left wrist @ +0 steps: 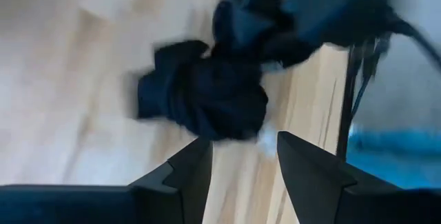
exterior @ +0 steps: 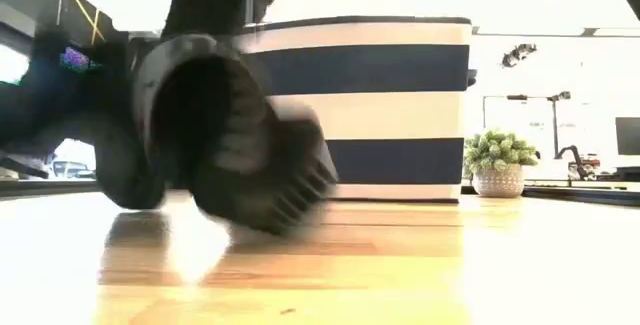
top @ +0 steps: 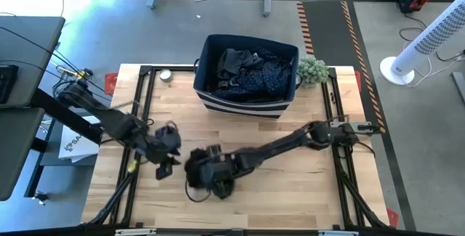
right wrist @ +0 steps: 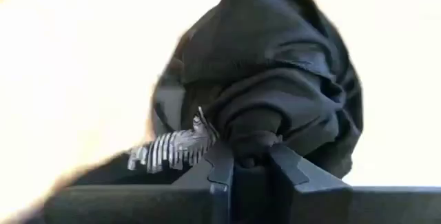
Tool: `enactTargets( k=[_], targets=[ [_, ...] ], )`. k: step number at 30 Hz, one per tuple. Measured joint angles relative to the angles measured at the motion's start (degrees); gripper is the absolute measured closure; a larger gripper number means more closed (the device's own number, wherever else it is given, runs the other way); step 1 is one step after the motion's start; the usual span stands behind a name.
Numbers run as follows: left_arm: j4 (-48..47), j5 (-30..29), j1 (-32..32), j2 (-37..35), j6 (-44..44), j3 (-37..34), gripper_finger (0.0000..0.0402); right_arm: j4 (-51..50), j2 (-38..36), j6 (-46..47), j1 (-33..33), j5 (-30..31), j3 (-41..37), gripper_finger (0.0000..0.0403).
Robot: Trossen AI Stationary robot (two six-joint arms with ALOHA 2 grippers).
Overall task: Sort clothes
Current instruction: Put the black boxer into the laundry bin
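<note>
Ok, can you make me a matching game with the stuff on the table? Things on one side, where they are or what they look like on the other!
Things:
1. Striped bin
2. Little plant
3. Black garment
4. Left gripper

Clues:
A. Pinched between the right gripper's fingers
B. Holds dark clothes, one speckled
C. Fingers apart, nothing between them
D. Green, beside the bin at the table's back edge

Pairs: 1-B, 2-D, 3-A, 4-C
</note>
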Motion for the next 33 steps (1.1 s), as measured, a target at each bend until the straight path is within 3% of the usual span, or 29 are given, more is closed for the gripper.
enactTargets(
  k=[6,10,15,17,22,28,33],
  targets=[
    [-6.4,-13.8,-0.1,-5.0,-4.5,10.0,0.0253,-12.7,-6.7,-5.8,-5.6,4.3,17.6,0.0391],
    [-6.4,-21.3,-0.1,-7.5,-3.2,15.0,0.0255,-8.2,-16.0,-6.1,-10.6,9.8,11.1,0.0389],
    [-6.2,-29.3,-0.1,-9.5,2.6,18.9,0.0256,-9.9,-25.3,1.3,-19.0,21.5,10.8,0.038],
    [-6.1,-31.8,-0.1,-10.1,6.1,19.6,0.0256,-9.7,-26.7,2.7,-22.7,23.5,10.7,0.038],
    [-6.3,-36.1,-0.1,-11.1,13.1,19.8,0.0256,-9.4,-27.9,6.6,-32.0,17.8,10.6,0.0379],
    [-6.3,-36.9,0.0,-11.4,17.0,19.8,0.0256,-11.3,-22.6,14.5,-38.6,1.0,10.6,0.0379],
    [-6.4,-37.0,0.0,-11.4,15.5,19.8,0.0256,-20.4,-15.0,18.3,-40.0,-0.5,10.6,0.0378]
  ],
)
